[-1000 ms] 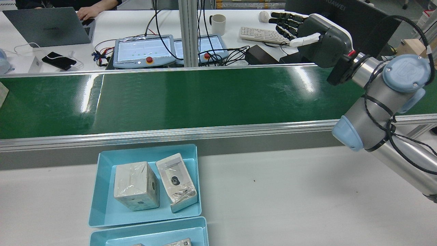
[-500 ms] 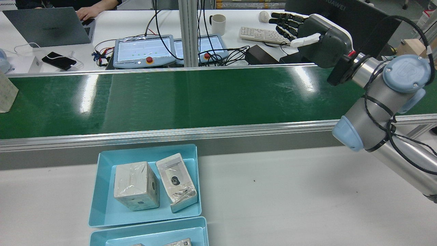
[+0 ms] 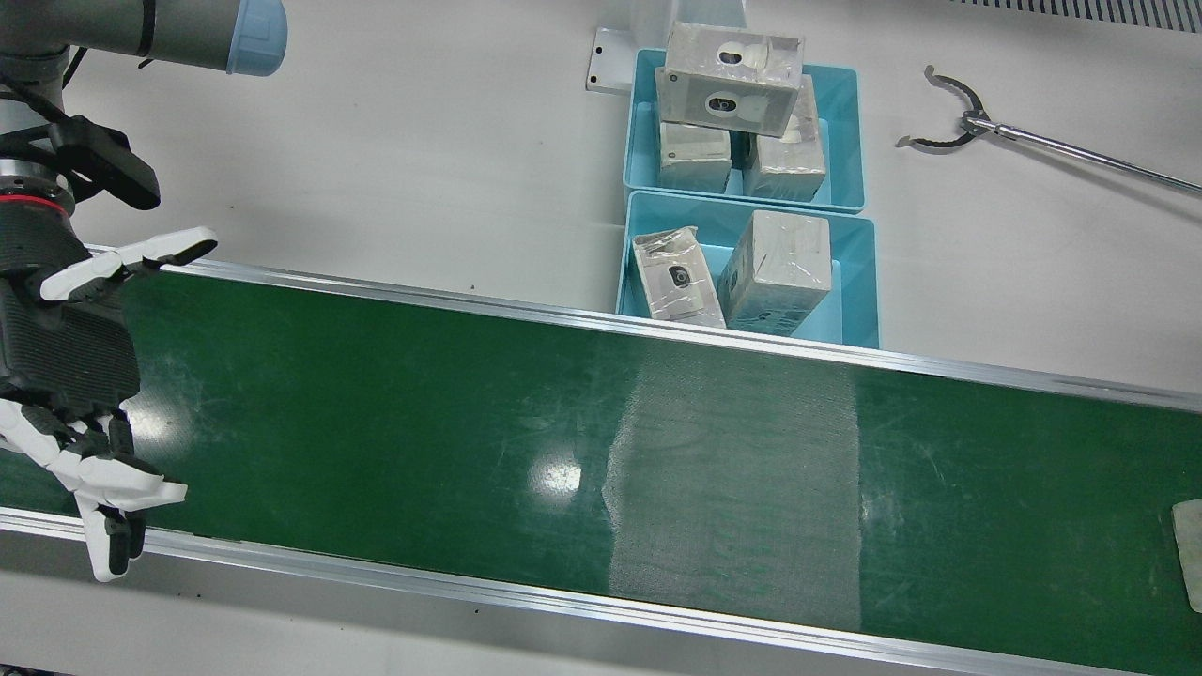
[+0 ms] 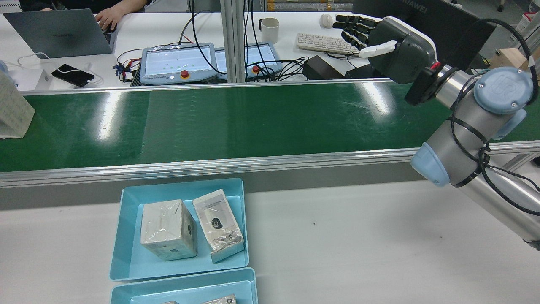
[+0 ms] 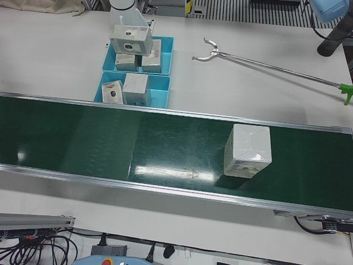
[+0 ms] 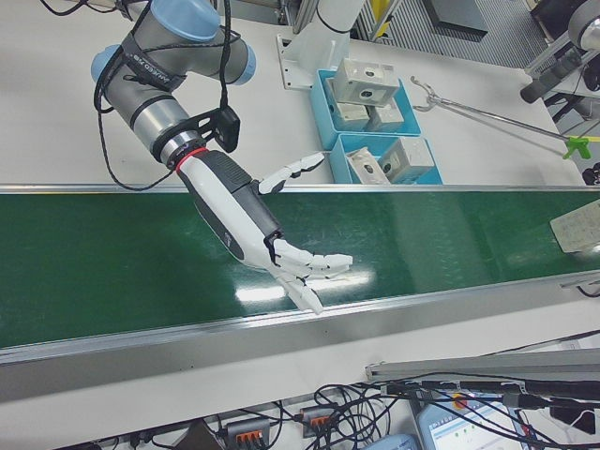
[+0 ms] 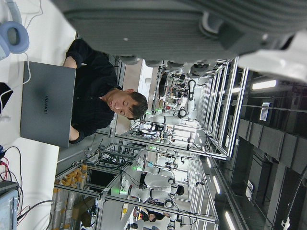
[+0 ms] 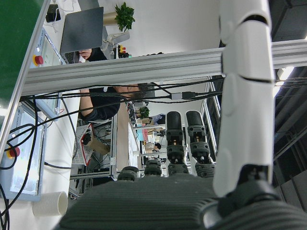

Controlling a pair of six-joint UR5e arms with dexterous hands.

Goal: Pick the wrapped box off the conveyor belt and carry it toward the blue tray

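A box wrapped in clear film (image 5: 248, 150) stands on the green conveyor belt (image 4: 253, 118). In the rear view only a part of this wrapped box (image 4: 12, 112) shows, at the belt's far left end. The front view catches just a sliver of the box (image 3: 1188, 554) at its right edge. My right hand (image 4: 392, 46) hovers open over the belt's opposite end, fingers spread, nothing in it, far from the box. The blue tray (image 4: 118, 236) beside the belt holds two wrapped boxes. My left hand (image 7: 168, 24) shows only in its own view, with nothing in it.
A second blue tray (image 3: 845, 131) behind the first holds several stacked boxes. A long grabber tool (image 3: 1033, 145) lies on the white table. Behind the belt are teach pendants (image 4: 177, 63), a keyboard, a mug and a person at a laptop (image 4: 63, 31).
The wrapped box has ridden in from the rear view's left edge and more of it shows now. My right hand has stayed almost still.
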